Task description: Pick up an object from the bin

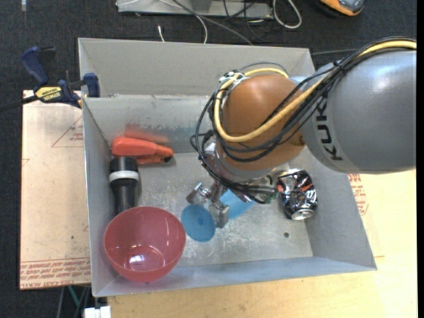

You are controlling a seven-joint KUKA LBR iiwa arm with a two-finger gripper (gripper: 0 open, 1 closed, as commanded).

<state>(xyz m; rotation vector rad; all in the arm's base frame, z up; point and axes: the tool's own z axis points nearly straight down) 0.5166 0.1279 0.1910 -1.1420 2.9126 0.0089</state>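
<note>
A blue plastic cup (pixel 199 225) lies on its side near the middle of the bin's floor, a little toward the front wall. Its round mouth points to the lower left and its body runs up and to the right, under the robot's wrist. The gripper (pixel 211 205) is low in the bin, directly over the middle of the cup, and its metal parts overlap the cup's upper edge. I cannot tell whether the jaws are open, closed or gripping the cup, because the wrist hides most of that spot.

Just to the left of the cup's mouth is a pink bowl (pixel 144 244). It stands upright in the front left corner, very near the cup or touching it (the gap is too fine to judge). Behind the bowl, along the left wall, a black cylinder (pixel 124 189) with a white band lies on its side against the bowl's far rim. An orange-red tool (pixel 140 148) lies across the top of the cylinder. To the right of the gripper a crushed can (pixel 297 195), silver with red and black print, lies clear of the cup.

The grey metal bin (pixel 232 269) holds all of these. Above the gripper is the wrist's rounded orange cover (pixel 255 121), looped with yellow and black cables (pixel 291 108). The grey arm (pixel 371 111) reaches in from the right.
</note>
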